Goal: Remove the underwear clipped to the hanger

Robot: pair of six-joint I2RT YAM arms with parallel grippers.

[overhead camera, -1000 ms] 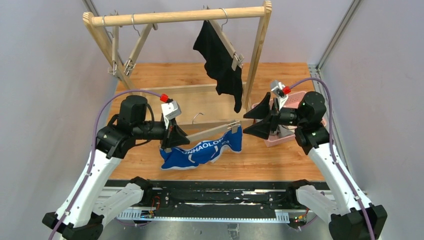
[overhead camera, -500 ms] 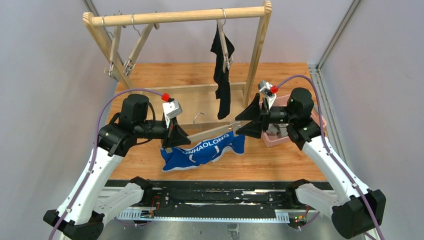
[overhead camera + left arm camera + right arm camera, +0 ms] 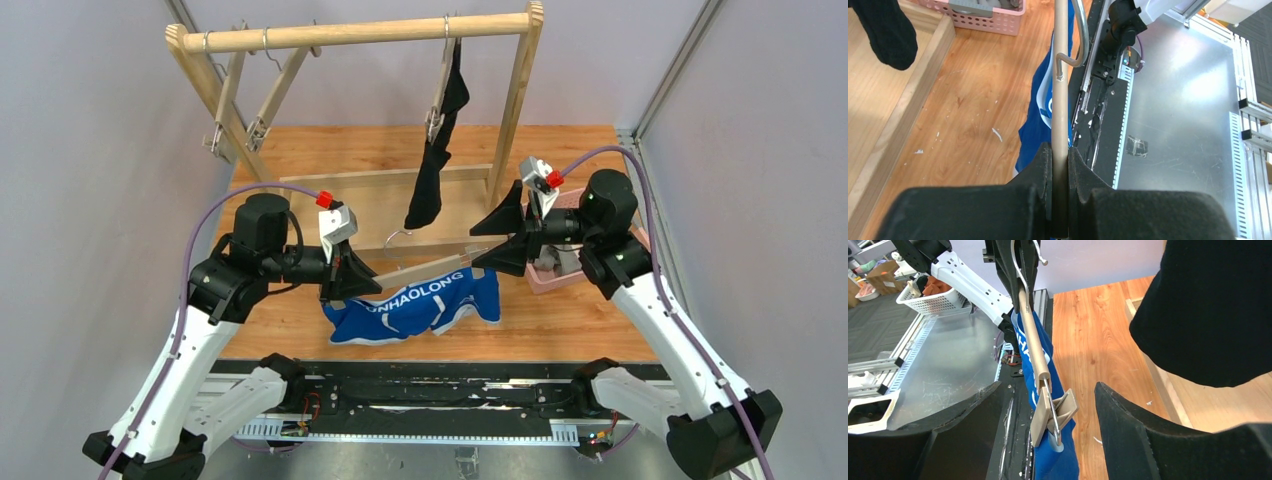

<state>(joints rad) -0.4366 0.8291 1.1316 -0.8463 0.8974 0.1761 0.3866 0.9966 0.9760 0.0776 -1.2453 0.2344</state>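
The bright blue underwear (image 3: 415, 305) with white lettering hangs from a wooden hanger (image 3: 420, 268) held low over the table. My left gripper (image 3: 345, 282) is shut on the hanger's left end; in the left wrist view the bar (image 3: 1060, 100) runs between my closed fingers (image 3: 1043, 165), with the blue fabric (image 3: 1040, 115) beneath. My right gripper (image 3: 495, 243) is open at the hanger's right end. In the right wrist view its jaws stand wide on either side of the clip (image 3: 1053, 412) that pins the blue fabric (image 3: 1058, 455). The black underwear (image 3: 435, 170) hangs clipped on the rack.
The wooden rack (image 3: 350, 33) stands at the back, with empty clip hangers (image 3: 235, 110) at its left end. A pink basket (image 3: 545, 282) with grey fabric in it sits behind my right gripper. The black underwear (image 3: 1208, 315) hangs close to my right wrist.
My right gripper has moved left to the hanger's right clip and now straddles it. The black underwear has swung and turned on the rack. The blue underwear has shifted slightly right.
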